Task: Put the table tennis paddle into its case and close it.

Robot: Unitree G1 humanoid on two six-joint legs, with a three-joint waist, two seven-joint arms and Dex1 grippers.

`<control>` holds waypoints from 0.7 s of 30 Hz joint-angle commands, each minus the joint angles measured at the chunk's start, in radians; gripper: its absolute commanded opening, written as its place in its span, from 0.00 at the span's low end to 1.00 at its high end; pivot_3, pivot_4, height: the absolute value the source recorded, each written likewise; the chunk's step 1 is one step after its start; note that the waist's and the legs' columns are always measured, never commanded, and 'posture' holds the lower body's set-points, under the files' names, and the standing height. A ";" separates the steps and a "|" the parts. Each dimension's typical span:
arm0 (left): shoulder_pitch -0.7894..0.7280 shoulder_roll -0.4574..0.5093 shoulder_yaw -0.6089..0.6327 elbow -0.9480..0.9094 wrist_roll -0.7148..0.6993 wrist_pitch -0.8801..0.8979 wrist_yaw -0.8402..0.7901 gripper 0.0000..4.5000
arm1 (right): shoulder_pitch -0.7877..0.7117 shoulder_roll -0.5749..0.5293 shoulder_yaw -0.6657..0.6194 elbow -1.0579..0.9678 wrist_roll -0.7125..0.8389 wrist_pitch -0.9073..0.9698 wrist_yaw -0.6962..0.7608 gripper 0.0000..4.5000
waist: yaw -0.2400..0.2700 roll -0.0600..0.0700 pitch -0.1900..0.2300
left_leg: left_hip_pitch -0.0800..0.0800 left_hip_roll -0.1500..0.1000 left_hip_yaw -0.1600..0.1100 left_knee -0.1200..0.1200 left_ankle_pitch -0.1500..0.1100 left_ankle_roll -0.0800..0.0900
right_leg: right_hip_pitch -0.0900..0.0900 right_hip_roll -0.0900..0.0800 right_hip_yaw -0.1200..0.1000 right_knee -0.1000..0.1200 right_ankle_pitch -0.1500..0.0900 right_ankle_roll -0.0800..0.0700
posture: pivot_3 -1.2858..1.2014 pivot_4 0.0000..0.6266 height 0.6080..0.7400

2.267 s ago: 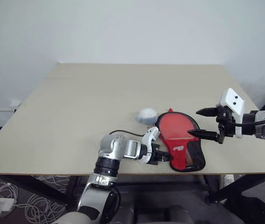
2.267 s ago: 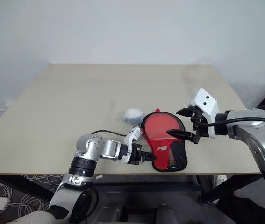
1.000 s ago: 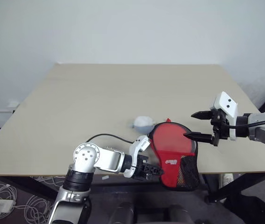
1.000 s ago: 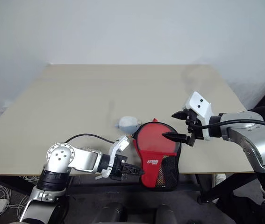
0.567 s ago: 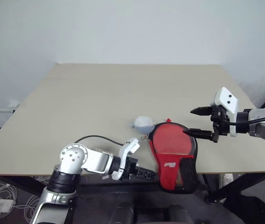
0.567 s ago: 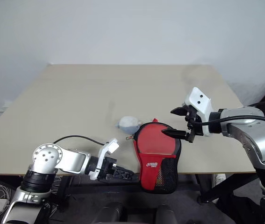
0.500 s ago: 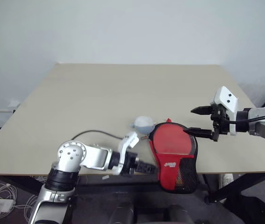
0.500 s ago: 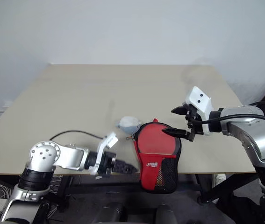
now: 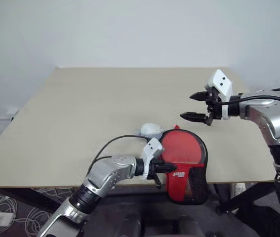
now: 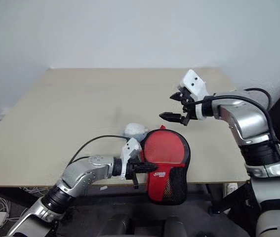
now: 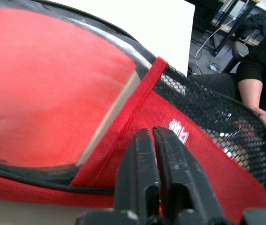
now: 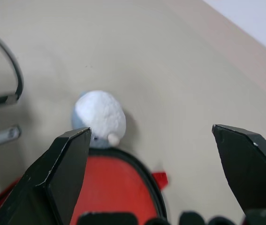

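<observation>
Left eye view: the case [image 9: 185, 165] overhung the counter [image 9: 80, 113] front edge, the paddle [image 9: 179, 148] inside. Left hand [image 9: 165, 168], pressed together, touched its side; right hand [image 9: 195, 105] hovered spread. Closing step; next needs catching the zipper pull.

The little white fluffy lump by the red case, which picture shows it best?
The right wrist view: the white lump sits close up between the open right pincer fingers, on the table beside the case rim. Both eye views show it small, beside the case's upper left rim. The left wrist view looks at the case instead.
</observation>
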 commanded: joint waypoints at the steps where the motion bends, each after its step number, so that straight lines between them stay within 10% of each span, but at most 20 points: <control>1: -0.014 -0.048 -0.013 0.051 0.094 -0.108 -0.029 0.01 | -0.118 0.092 0.034 0.160 -0.061 -0.043 -0.012 1.00 | -0.001 0.001 0.000 | 0.000 0.000 0.000 0.000 0.000 0.000 | 0.000 0.000 0.000 0.001 0.000 0.000 | 0.52 0.00 1.00; 21: -0.047 -0.182 0.014 0.209 0.282 -0.196 -0.083 0.01 | -0.328 0.434 0.096 0.772 -0.252 -0.155 0.046 1.00 | -0.022 0.004 -0.001 | 0.002 -0.001 -0.003 -0.004 0.001 -0.002 | 0.001 0.002 -0.001 0.003 0.002 0.003 | 0.52 0.00 1.00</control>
